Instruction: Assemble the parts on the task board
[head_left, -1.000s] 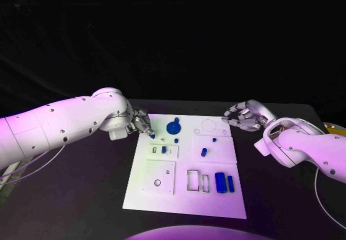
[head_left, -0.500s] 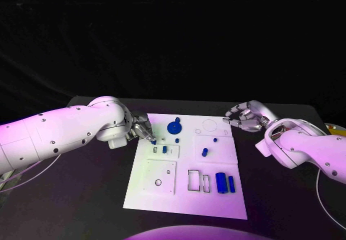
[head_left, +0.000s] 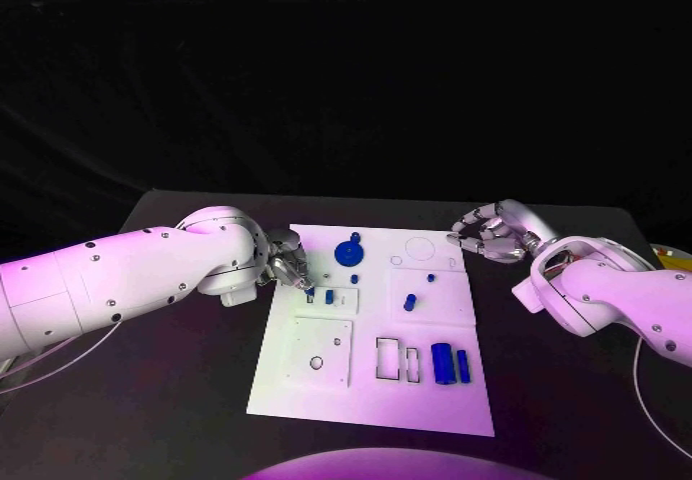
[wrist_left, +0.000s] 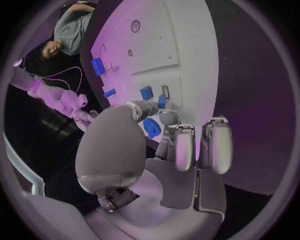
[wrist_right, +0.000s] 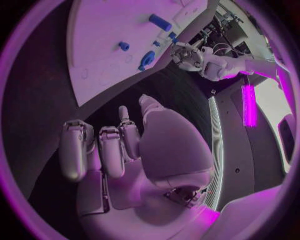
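The task board (head_left: 310, 390), a flat white rectangular plate with cut-out recesses, lies mid-table on the matte black table (head_left: 173, 400). Small blue parts rest on it: a round disc-shaped part (head_left: 348, 253) near its far edge, two blocks (head_left: 449, 364) beside recesses near its near right. The left robot hand (head_left: 289, 266) pinches a small blue part (head_left: 309, 288) over the board's left edge. The right robot hand (head_left: 488, 236) hovers clenched, empty, beside the far right corner.

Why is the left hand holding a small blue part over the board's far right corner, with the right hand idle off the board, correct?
Not quite: in the head view the left hand holds the small blue part at the task board's far left side. The right hand is idle off the board.
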